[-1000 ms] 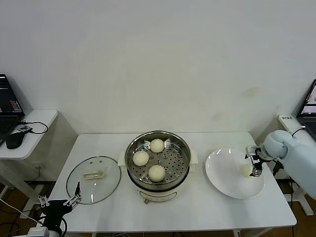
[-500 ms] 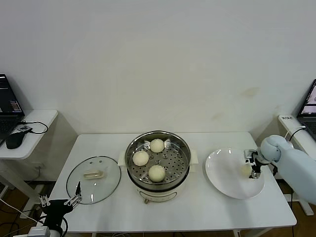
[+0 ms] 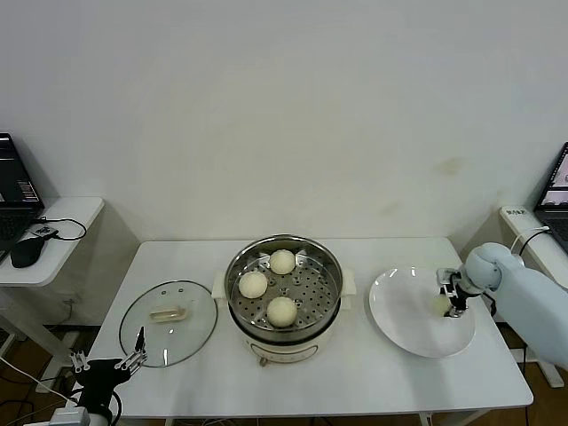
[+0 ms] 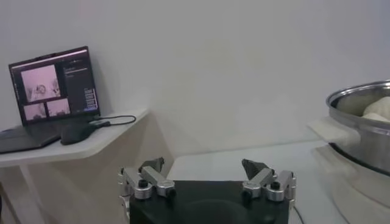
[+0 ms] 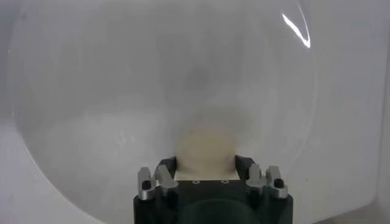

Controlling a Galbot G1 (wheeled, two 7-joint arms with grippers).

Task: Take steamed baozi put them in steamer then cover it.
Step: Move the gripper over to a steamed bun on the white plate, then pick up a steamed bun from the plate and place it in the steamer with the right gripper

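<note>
The steamer (image 3: 234,269) stands mid-table with three steamed baozi (image 3: 282,261) (image 3: 253,284) (image 3: 282,311) on its perforated tray. Another baozi (image 3: 440,305) (image 5: 206,149) lies on the white plate (image 3: 404,311) at the right. My right gripper (image 3: 451,300) (image 5: 206,163) is down on the plate with a finger pressed against each side of that bun. The glass cover (image 3: 146,328) lies flat to the left of the steamer. My left gripper (image 3: 106,362) (image 4: 204,165) hangs open and empty above the table's front-left corner. From there I see the steamer's rim (image 4: 359,100).
A side table (image 3: 75,213) at the left carries a laptop (image 4: 52,82) and a mouse (image 3: 25,252). Another laptop (image 3: 555,191) sits at the far right. The plate lies close to the table's right edge.
My right gripper's fingers have closed in on the baozi on the plate, and the wrist has moved slightly down. The left arm has not moved.
</note>
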